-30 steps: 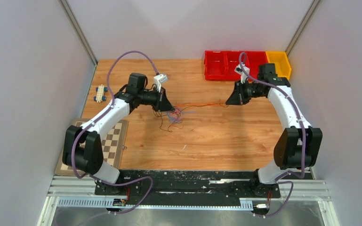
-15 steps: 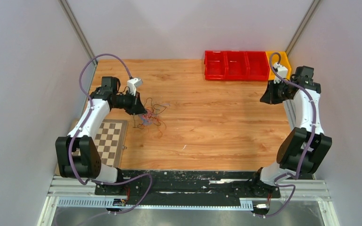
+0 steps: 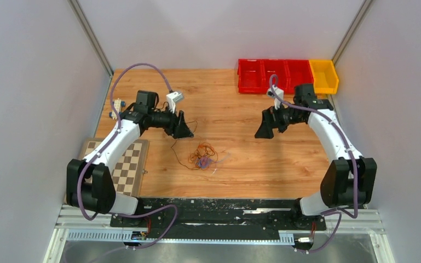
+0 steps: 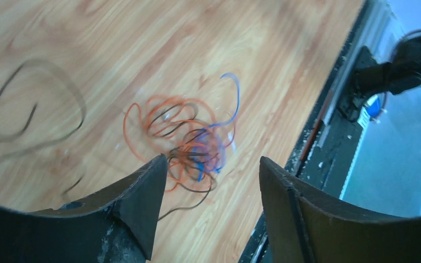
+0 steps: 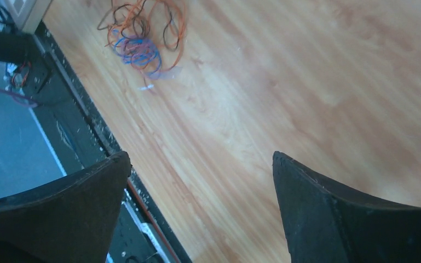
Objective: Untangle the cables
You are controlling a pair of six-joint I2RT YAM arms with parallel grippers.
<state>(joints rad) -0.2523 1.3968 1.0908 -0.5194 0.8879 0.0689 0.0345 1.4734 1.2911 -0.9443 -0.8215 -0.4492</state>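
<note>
I see the cables lying in a loose tangle on the wooden table, between both arms. My left gripper stands parted, empty; my right gripper gapes wide, empty.

The top external camera looks down from above and behind the arm bases, taking in the whole table. Both wrist cameras sit low, angled towards the table's near edge, and all three views share the cables
</note>
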